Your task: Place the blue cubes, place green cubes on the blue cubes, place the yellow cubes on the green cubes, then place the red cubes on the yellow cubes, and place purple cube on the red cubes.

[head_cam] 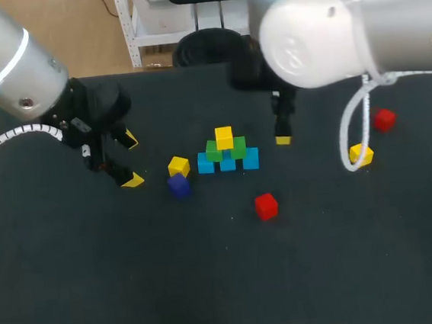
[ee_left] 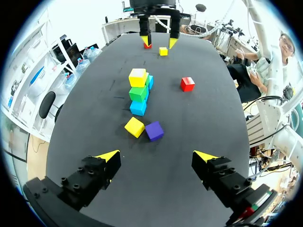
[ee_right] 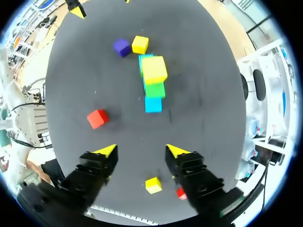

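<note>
Dark table (head_cam: 76,298): blue cubes (head_cam: 251,158), purple cube (head_cam: 178,185), red cubes (head_cam: 265,205), yellow cubes (head_cam: 178,165)

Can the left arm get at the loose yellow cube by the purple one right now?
Probably yes: the left hand is open with bare table between it and the yellow cube. The purple cube sits right beside it, so a finger might nudge that.

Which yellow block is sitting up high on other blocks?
The yellow cube atop the green cubes. The other two lie on the table: one beside the purple cube, one near a red cube.
</note>
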